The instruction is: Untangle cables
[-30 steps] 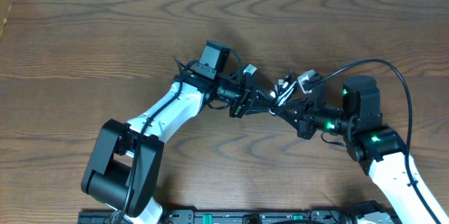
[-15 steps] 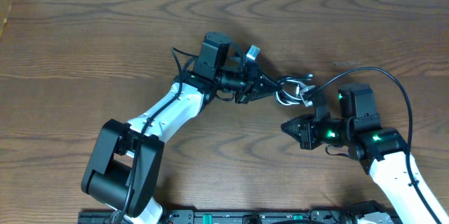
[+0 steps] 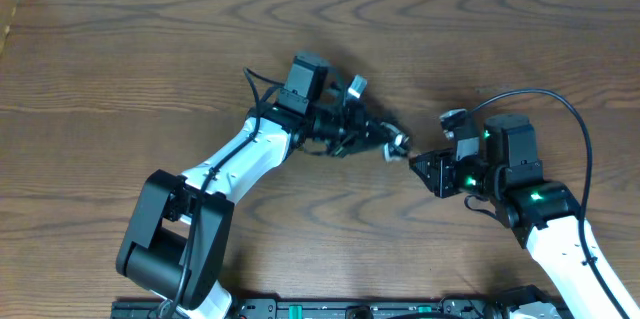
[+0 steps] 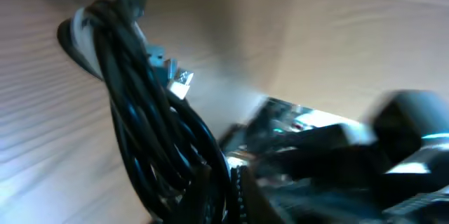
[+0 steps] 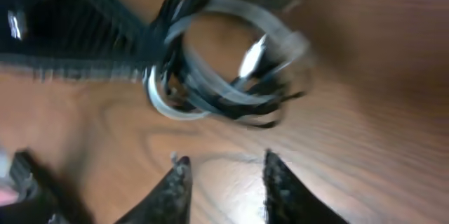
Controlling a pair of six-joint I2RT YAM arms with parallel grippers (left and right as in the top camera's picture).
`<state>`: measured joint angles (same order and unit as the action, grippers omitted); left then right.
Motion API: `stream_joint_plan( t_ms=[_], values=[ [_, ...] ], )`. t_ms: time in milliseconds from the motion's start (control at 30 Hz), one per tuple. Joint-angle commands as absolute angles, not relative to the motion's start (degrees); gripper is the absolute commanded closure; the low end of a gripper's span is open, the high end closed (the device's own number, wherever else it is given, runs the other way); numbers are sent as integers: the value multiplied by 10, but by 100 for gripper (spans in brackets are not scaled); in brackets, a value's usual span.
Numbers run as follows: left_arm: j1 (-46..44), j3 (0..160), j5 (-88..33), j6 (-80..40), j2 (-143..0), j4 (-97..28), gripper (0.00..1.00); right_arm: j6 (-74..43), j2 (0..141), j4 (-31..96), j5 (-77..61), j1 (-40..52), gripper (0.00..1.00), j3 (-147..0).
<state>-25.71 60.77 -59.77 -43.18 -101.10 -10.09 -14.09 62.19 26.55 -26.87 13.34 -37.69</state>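
Near the middle of the wooden desk, the cables sit as one small black-and-white bundle at the tip of the left gripper, whose fingers are clenched on them. A pale plug end pokes out of the bundle toward the right arm.

From the left wrist view, several black strands run together in a thick hank. A white strand is looped at its top and a small silvery connector sits beside it. That picture is blurred, so finer detail cannot be told.

The right gripper is near the bundle but apart from it, pointing at it from the right. In the right wrist view its two fingers are spread with only bare wood between them. The coil lies beyond the tips, clear of them, and the left gripper's dark ridged side reaches it from the left.

A second ago both grippers met at the bundle, the right fingers pinched together. Half a second ago the right one had backed off while a loop of cord trailed toward it. Now the right fingers have released, and the cords are gathered closer against the left gripper.
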Motion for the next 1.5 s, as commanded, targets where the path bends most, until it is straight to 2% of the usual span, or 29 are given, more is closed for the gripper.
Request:
stream_joint_plan(
  t_ms=[0, 200, 433, 733, 900, 1267, 1467],
  values=[
    [-257, 612, -429, -252, -1003, -189, 93, -159, 623, 275, -182, 133, 67, -375],
    [-258, 614, -220, -145, -962, -305, 93, -159, 623, 305, -112, 133, 65, -375],
    [-258, 614, -41, -124, -846, -316, 93, -179, 623, 310, -89, 133, 65, -375],
    [-288, 610, -18, -96, -778, -313, 93, -184, 623, 308, -85, 133, 65, -375],
    [-333, 595, -15, -97, -820, -319, 93, -185, 623, 306, -85, 133, 65, -375],
    [-453, 595, 183, -113, -953, -321, 93, -194, 623, 306, -85, 133, 65, -375],
    [-507, 595, 202, -117, -970, -320, 93, -193, 623, 305, -85, 133, 65, -375]
  ],
)
